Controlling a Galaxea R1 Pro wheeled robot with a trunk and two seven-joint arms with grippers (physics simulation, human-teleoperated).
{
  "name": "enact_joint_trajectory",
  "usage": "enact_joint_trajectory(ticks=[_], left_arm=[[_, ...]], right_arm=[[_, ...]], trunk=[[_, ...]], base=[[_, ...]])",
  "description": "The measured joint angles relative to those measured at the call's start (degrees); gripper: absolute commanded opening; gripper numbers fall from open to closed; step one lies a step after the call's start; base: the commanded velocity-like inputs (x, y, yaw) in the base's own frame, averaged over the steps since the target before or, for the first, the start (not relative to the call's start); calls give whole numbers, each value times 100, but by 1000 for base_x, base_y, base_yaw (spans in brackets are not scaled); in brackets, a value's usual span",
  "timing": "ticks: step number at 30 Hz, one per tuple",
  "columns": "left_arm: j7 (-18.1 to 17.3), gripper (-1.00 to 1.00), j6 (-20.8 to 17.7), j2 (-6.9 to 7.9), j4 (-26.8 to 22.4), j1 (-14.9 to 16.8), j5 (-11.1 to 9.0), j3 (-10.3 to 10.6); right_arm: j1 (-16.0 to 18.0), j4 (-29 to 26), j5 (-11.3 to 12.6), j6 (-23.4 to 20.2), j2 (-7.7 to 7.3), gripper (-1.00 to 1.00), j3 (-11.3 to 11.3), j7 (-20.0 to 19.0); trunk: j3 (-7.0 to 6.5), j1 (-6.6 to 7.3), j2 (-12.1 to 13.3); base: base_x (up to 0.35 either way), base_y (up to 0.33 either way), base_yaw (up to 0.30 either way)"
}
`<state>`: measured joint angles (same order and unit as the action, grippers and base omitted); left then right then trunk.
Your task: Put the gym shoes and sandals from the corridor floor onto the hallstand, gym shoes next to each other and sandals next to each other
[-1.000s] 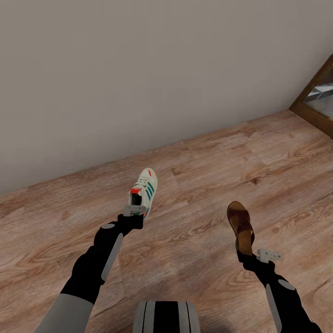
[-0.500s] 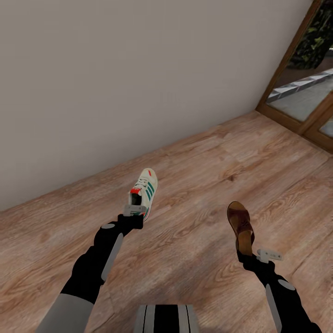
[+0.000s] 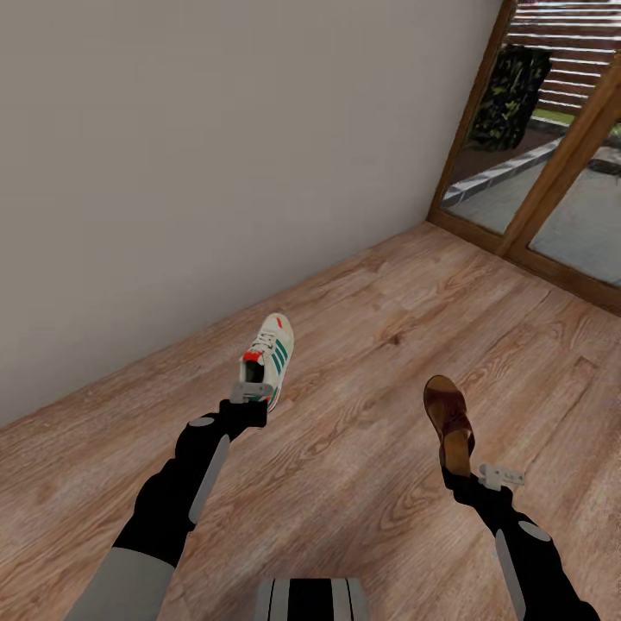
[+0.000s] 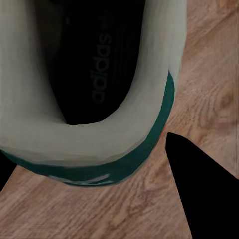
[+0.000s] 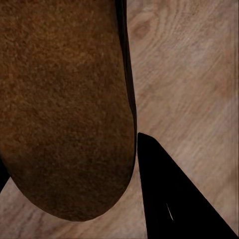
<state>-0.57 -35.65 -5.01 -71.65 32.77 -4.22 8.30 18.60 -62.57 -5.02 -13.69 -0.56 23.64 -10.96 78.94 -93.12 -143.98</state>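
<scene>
A cream gym shoe (image 3: 268, 356) with green stripes is being held at its heel by the left gripper (image 3: 251, 393), above the wood floor (image 3: 388, 345). Its long axis is running away from the robot, with the toe pointing toward the grey wall (image 3: 216, 147) and slightly to the right. In the left wrist view, the shoe's heel rim (image 4: 99, 144) is being pinched, with one dark finger (image 4: 204, 194) lying just outside it.

A brown sandal (image 3: 448, 423) is being held at its heel end by the right gripper (image 3: 457, 473), also above the floor. Its long axis is likewise running away from the robot, the toe pointing forward and a little to the left. In the right wrist view, the sandal's rounded end (image 5: 64, 124) is being pinched, with a dark finger (image 5: 174, 199) touching its edge.

The two shoes are being kept well apart. A wood-framed glass door (image 3: 543, 172) is being shown at the far right.
</scene>
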Motion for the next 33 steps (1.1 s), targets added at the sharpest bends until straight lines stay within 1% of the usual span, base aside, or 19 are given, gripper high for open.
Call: enact_joint_trajectory(ticks=[33], left_arm=[[0, -100, 0, -9, 0, 0, 0, 2]], right_arm=[[0, -1, 0, 0, 0, -100, 0, 0]], trunk=[[-958, 85, 44]], base=[[0, 0, -245]])
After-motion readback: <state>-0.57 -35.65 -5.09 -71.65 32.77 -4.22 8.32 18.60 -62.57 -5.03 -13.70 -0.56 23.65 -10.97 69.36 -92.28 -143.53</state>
